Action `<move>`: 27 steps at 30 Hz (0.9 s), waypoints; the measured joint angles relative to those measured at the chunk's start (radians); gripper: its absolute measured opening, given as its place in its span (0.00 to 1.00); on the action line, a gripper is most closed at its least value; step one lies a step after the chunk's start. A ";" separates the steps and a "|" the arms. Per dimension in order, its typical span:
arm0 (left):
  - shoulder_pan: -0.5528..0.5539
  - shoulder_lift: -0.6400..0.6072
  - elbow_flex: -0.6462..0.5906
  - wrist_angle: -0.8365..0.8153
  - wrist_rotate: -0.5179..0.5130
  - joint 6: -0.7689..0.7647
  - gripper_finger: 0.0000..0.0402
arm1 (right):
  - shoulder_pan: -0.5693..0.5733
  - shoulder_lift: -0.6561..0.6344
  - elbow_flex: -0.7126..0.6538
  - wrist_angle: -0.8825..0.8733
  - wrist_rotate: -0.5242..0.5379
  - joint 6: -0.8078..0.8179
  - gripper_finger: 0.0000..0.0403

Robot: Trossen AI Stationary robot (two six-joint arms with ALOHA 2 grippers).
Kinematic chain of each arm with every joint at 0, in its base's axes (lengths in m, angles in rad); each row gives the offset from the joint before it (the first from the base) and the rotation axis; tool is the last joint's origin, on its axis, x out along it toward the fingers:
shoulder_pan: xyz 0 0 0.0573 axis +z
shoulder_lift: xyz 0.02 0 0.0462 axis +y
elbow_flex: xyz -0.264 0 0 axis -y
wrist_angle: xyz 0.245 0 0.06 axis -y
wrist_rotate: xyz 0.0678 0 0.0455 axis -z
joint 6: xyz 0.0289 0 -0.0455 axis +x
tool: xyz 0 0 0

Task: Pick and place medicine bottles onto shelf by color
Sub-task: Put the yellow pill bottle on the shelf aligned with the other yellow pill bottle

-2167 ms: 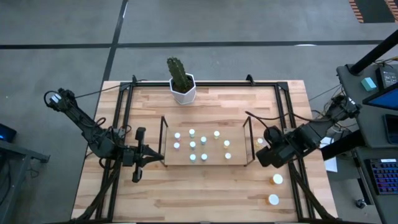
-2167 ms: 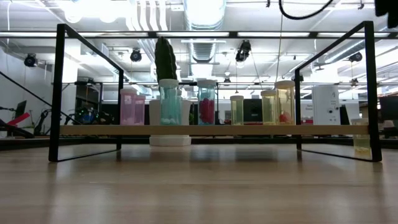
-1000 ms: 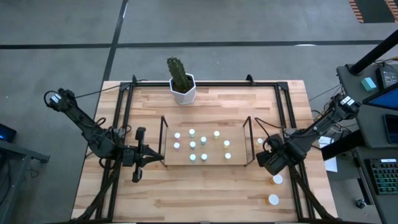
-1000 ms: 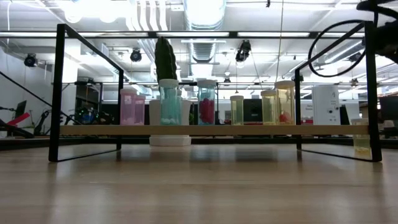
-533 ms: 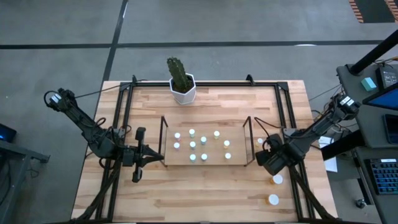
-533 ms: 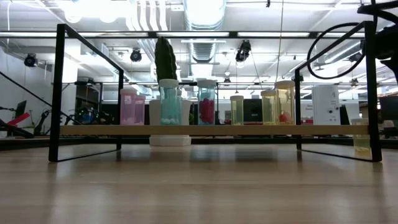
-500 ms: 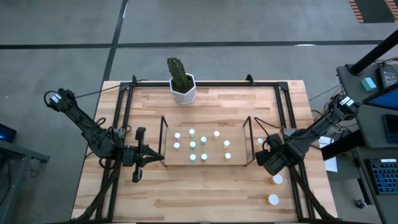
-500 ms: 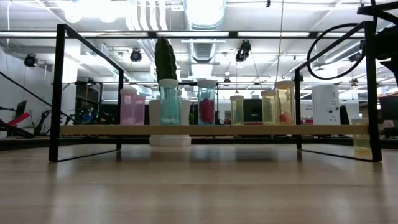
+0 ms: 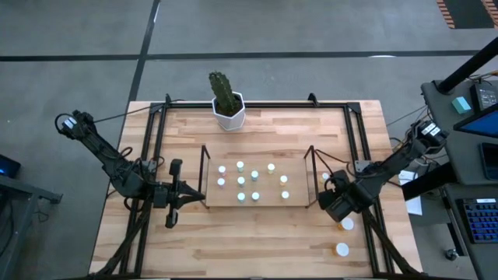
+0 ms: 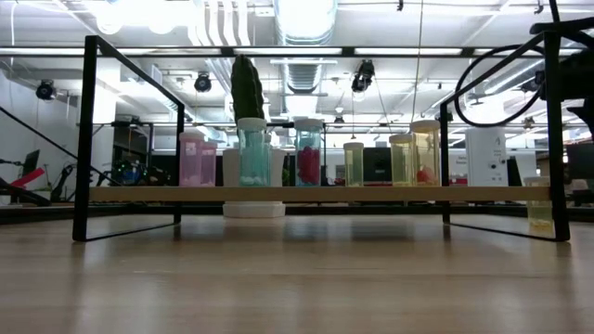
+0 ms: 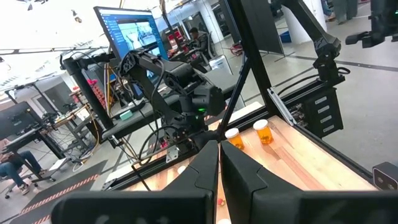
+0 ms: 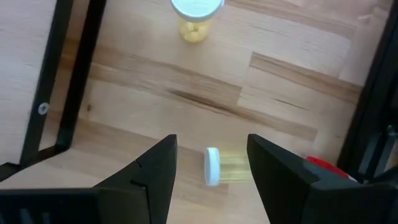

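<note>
The shelf (image 9: pixel 268 199) stands mid-table on its wooden base, with several white-capped medicine bottles (image 9: pixel 254 176) upright on it; they also show in the low view (image 10: pixel 307 153). At least four more bottles stand or lie on the table to its right (image 9: pixel 325 176), (image 9: pixel 347 225), (image 9: pixel 341 249). My right gripper (image 9: pixel 327 204) hovers open just right of the shelf. In the right wrist view (image 12: pixel 211 143) a yellowish bottle (image 12: pixel 219 167) lies on its side on the table below the open fingers, untouched, and another (image 12: pixel 197 12) stands upright farther off. My left gripper (image 9: pixel 198 194) waits shut at the shelf's left end.
A white hexagonal cactus pot (image 9: pixel 230 113) stands at the table's far edge. A large black frame (image 9: pixel 156 148) edges the table; its bars (image 12: pixel 68 74) run close to my right gripper. Bare wood lies between the shelf and the near edge.
My right gripper has moved a little toward the table's near edge and well down, staying open. The bottles and shelf have kept their places.
</note>
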State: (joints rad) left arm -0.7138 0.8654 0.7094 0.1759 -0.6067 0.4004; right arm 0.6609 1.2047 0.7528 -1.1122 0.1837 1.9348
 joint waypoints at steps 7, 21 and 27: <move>0.000 0.000 0.000 0.000 0.000 0.000 0.00 | 0.000 -0.025 0.000 -0.003 -0.113 -0.343 0.46; 0.000 0.000 0.000 0.000 0.000 0.000 0.00 | 0.009 -0.014 -0.017 0.027 -0.123 -0.965 0.46; 0.000 0.000 0.000 -0.001 0.000 0.000 0.00 | 0.009 0.018 -0.044 0.043 -0.123 -1.011 0.46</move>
State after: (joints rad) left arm -0.7139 0.8654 0.7094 0.1748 -0.6067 0.4004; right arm 0.6702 1.2224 0.7087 -1.0695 0.0605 0.9234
